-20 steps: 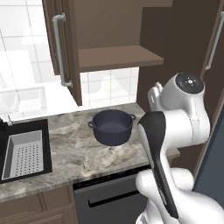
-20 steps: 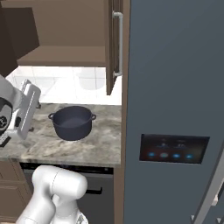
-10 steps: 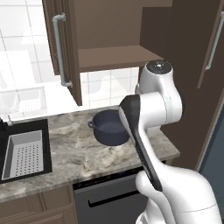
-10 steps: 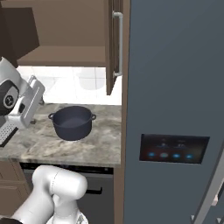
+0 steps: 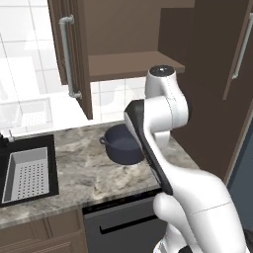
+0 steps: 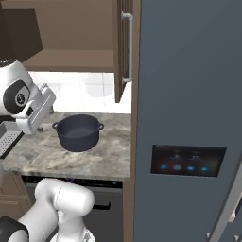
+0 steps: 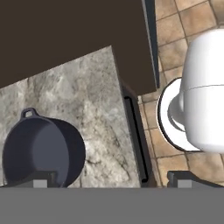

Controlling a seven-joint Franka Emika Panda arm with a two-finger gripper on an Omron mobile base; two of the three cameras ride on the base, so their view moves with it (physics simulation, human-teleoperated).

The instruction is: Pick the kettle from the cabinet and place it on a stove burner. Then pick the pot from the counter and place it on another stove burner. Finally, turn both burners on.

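On the left I see a sink point(image 5: 27, 173) set into the counter point(image 5: 94, 170); right of it the pot point(image 5: 121, 143) sits under the open cabinet point(image 5: 79, 54). My gripper point(image 7: 111, 179) hangs above the counter's near edge, jaws spread wide, holding nothing. Farthest right stands a grey fridge point(image 6: 189, 118).

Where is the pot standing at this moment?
The pot stands on the counter below the open cabinet, near the back wall. In the left base view it is right of the sink, partly hidden behind the arm.
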